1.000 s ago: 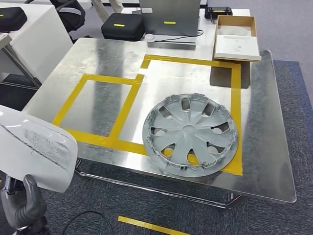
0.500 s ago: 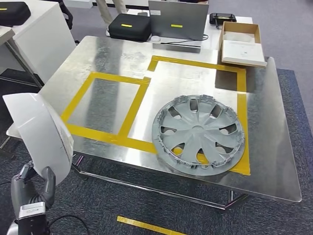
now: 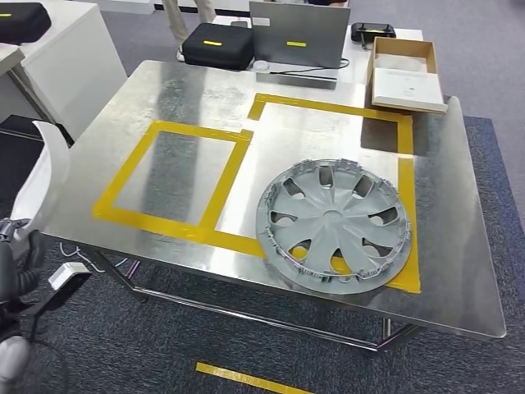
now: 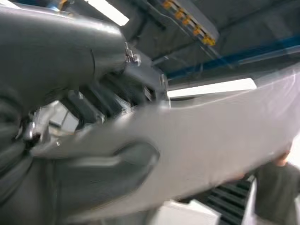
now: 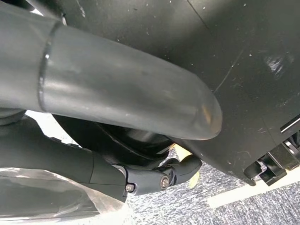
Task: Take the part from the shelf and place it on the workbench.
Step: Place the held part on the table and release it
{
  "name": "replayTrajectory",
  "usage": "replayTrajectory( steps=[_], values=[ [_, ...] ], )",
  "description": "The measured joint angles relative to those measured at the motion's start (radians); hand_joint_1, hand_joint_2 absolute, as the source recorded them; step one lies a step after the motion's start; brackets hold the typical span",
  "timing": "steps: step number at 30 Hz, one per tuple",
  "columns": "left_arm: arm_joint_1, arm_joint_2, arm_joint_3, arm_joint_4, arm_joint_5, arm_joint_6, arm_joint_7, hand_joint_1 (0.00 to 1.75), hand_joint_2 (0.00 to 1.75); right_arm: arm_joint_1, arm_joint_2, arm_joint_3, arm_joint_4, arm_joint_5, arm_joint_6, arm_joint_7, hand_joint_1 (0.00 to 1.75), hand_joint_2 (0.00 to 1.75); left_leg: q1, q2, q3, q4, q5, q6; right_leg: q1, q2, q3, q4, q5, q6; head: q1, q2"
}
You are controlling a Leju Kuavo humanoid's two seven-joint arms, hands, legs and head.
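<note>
The part is a white curved panel (image 3: pixel 46 176) at the far left of the head view, standing nearly edge-on beside the metal workbench's (image 3: pixel 185 90) left corner. My left hand (image 3: pixel 15 263) grips its lower end, below table height. In the left wrist view the panel (image 4: pixel 212 136) stretches away from my left hand (image 4: pixel 71 154), thumb pressed on its face. My right hand (image 5: pixel 141 140) hangs over grey carpet, thumb and fingers apart with nothing between them.
A grey hubcap (image 3: pixel 334 226) lies in the larger yellow-taped area of the workbench; the smaller taped square (image 3: pixel 167 172) to its left is bare. A cardboard box (image 3: pixel 405 70), laptop (image 3: pixel 297 33) and black case (image 3: pixel 216 45) stand at the back. A person (image 4: pixel 279 183) stands beyond the panel's far end.
The panel has swung from broad face to nearly edge-on and moved left. My left hand has shifted towards the picture's left edge. Hubcap unchanged.
</note>
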Motion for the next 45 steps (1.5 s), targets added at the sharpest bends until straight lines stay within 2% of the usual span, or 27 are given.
replayTrajectory(
  steps=[5,8,12,16,20,23,32,39,45],
  values=[
    [-0.027,0.043,0.019,0.047,-0.022,-0.009,0.025,1.75,1.75,0.0,0.0,0.001,0.0,0.003,0.002,0.0,0.0,0.0,0.0,0.0,0.0,0.002,0.0,0.0,0.0,0.0,0.0,-0.001,0.0,0.0,0.0,0.0],
    [-0.08,0.081,0.032,0.113,0.008,-0.063,0.044,1.75,1.75,-0.002,0.0,0.003,0.0,0.006,0.01,0.004,0.0,0.0,-0.001,0.0,-0.002,0.003,0.0,0.001,0.0,0.0,-0.001,-0.001,0.001,0.0,0.0,0.0],
    [-0.23,0.124,0.048,0.29,0.054,-0.169,0.024,1.75,1.75,-0.007,-0.004,0.012,0.0,0.02,0.03,0.011,0.0,0.0,-0.001,0.0,-0.003,0.003,0.001,0.002,0.0,0.0,-0.002,-0.002,0.002,0.0,0.0,0.0],
    [-0.393,0.131,0.027,0.485,0.021,-0.231,0.012,1.75,1.75,-0.012,-0.007,0.024,0.0,0.027,0.045,0.015,0.0,0.0,-0.001,0.001,-0.003,0.004,0.002,0.002,0.0,0.001,-0.003,-0.002,0.005,0.0,0.0,0.0],
    [-0.518,0.105,-0.033,0.611,0.006,-0.275,0.003,1.75,1.75,-0.016,-0.008,0.032,-0.002,0.031,0.049,0.015,0.0,0.0,-0.001,0.002,-0.005,0.006,0.002,0.003,0.0,0.002,-0.003,-0.002,0.007,0.0,0.001,0.0],
    [-0.566,0.084,-0.073,0.656,0.007,-0.289,0.003,1.75,1.75,-0.017,-0.008,0.033,-0.003,0.033,0.052,0.016,0.0,0.0,-0.001,0.004,-0.006,0.007,0.002,0.003,0.0,0.005,-0.003,-0.003,0.008,0.001,0.0,0.0],
    [-0.629,0.048,-0.143,0.709,-0.004,-0.323,0.003,1.75,1.75,-0.021,-0.009,0.035,-0.006,0.035,0.061,0.018,0.0,0.0,-0.001,0.005,-0.008,0.007,0.002,0.004,0.0,0.005,-0.006,-0.004,0.008,0.001,0.0,0.0],
    [-0.733,-0.033,-0.281,0.754,-0.056,-0.353,0.047,1.75,1.75,-0.033,-0.008,0.053,-0.009,0.041,0.074,0.031,0.0,0.0,-0.001,0.005,-0.01,0.009,0.002,0.005,0.0,0.006,-0.006,-0.005,0.011,0.002,0.0,0.0],
    [-0.761,-0.088,-0.373,0.758,-0.057,-0.359,0.044,1.75,1.75,-0.035,-0.008,0.06,-0.01,0.042,0.078,0.037,0.0,0.0,-0.001,0.005,-0.01,0.01,0.003,0.005,0.0,0.006,-0.006,-0.006,0.011,0.002,0.001,0.0]
  ],
)
